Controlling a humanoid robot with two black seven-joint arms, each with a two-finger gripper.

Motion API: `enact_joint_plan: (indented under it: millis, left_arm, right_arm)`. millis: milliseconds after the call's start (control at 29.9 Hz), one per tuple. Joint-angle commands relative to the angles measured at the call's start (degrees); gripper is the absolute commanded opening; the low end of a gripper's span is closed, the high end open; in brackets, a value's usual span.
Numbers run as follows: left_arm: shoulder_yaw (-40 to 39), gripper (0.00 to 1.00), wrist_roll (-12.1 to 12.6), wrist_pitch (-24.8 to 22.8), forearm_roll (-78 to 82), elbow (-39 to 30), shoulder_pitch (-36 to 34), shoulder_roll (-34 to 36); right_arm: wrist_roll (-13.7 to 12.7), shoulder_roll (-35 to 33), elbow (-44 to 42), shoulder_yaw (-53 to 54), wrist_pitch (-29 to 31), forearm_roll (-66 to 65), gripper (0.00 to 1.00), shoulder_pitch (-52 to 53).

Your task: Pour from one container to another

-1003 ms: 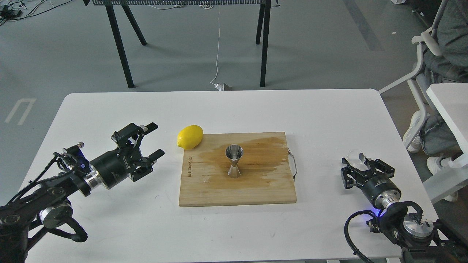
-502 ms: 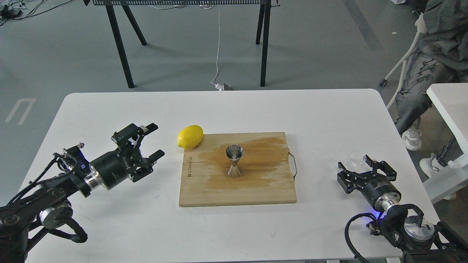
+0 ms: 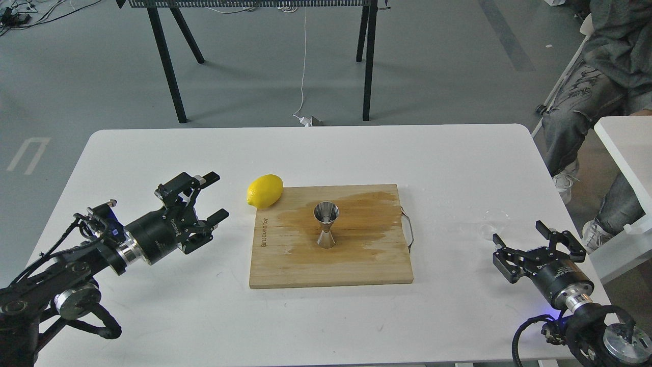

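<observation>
The steel jigger (image 3: 326,224) stands upright in the middle of the wooden board (image 3: 331,267), on a wet stain. The tiny clear glass cup (image 3: 495,223) rests on the white table right of the board; it is faint and hard to make out. My right gripper (image 3: 517,238) is open just in front of and to the right of the cup, apart from it, with nothing between its fingers. My left gripper (image 3: 219,195) hangs open and empty left of the board, pointing toward the lemon (image 3: 265,190).
The lemon lies at the board's far left corner. A metal handle (image 3: 409,229) sticks out of the board's right side. A person's legs (image 3: 575,117) and a second white table (image 3: 629,153) are at the right edge.
My right gripper has let go of the glass cup and drawn back toward the lower right; the cup now sits on the table. The left arm has not moved. The person at right shifted.
</observation>
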Motion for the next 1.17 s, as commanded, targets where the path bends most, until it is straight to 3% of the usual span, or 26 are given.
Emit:
enact_joint_plan:
  millis: [0, 134, 234, 401, 535, 602, 803, 1137]
  left_arm:
    - [-0.16, 0.99, 0.0, 0.01, -0.09, -0.01, 0.06, 0.0]
    - [-0.16, 0.99, 0.0, 0.01, -2.1, -0.01, 0.06, 0.35]
    - [-0.51, 0.99, 0.0, 0.01, -4.74, -0.01, 0.15, 0.7]
    - [-5.25, 0.99, 0.0, 0.01, -8.61, -0.01, 0.15, 0.88]
    - [-9.65, 0.99, 0.0, 0.01, -10.89, 0.08, 0.15, 0.88]
    - [-10.7, 0.99, 0.0, 0.01, -12.65, 0.08, -0.03, 0.96]
    - [-11.5, 0.99, 0.0, 0.01, -15.38, 0.08, -0.82, 0.97]
    - [-11.85, 0.99, 0.0, 0.01, -15.73, 1.49, -3.28, 0.7]
  right_arm:
    - [-0.08, -2.99, 10.1, 4.0, -1.44, 0.01, 0.96, -4.76]
    - [-0.16, -3.7, 14.07, 7.43, -1.36, 0.01, 0.96, -4.34]
    - [-0.34, -3.79, 12.41, 7.17, -1.36, -0.6, 0.96, 4.42]
    - [-1.57, -3.26, -0.49, 0.59, 1.62, -1.57, 0.97, 18.05]
    - [-1.4, -2.91, -9.9, -6.17, 9.87, -1.75, 0.97, 25.63]
    - [-1.04, -2.82, -12.63, -8.38, 12.49, -1.75, 0.97, 27.04]
    - [-0.43, -1.42, -15.11, -8.83, 12.49, -1.75, 0.97, 27.92]
    - [3.61, -0.36, -15.02, -8.21, 12.49, -1.66, 0.97, 27.05]
